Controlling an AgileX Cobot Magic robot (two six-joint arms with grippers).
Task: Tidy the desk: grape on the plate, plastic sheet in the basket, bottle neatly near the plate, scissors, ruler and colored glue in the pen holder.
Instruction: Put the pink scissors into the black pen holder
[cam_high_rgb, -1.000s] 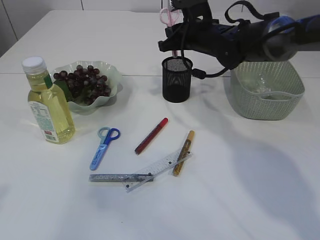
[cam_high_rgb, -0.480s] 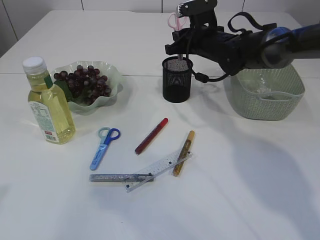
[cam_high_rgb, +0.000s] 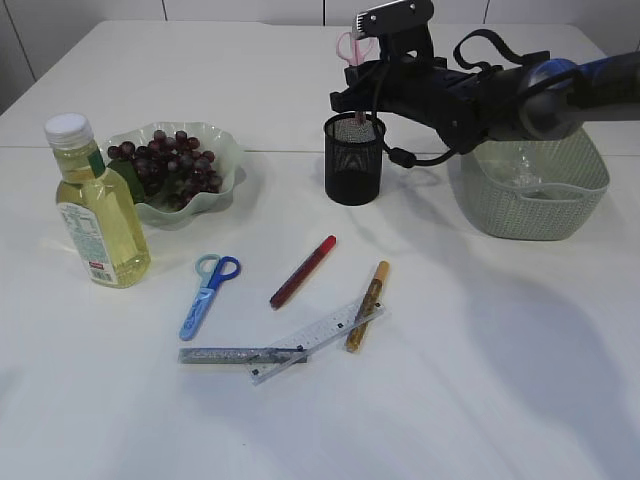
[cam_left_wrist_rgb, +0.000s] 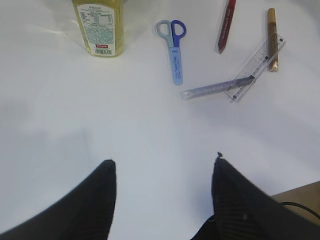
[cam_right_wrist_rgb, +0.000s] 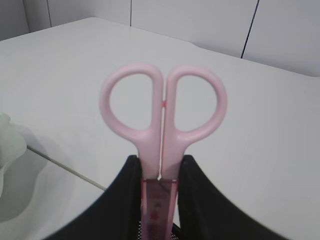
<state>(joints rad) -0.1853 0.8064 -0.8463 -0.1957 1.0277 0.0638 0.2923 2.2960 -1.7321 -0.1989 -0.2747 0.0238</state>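
Pink scissors (cam_right_wrist_rgb: 162, 145) have dropped lower, blades now in the pen holder (cam_high_rgb: 353, 160). The right claw (cam_right_wrist_rgb: 159, 172) stays clenched on them; the left claw (cam_left_wrist_rgb: 162, 175) hangs released.

right arm (cam_high_rgb: 500, 95): chunky black housing, rounded joints, kinda glossy. blue accent showing near far end of forearm. black cable looping over top, another thin one hanging underneath. small black block with light dots mounted on top of wrist.

right gripper (cam_right_wrist_rgb: 160, 200): two black fingers, smooth curved outer edges.

left gripper (cam_left_wrist_rgb: 162, 200): two broad black fingers, matte, faint ribbed texture on right one. thin dark cable at corner.
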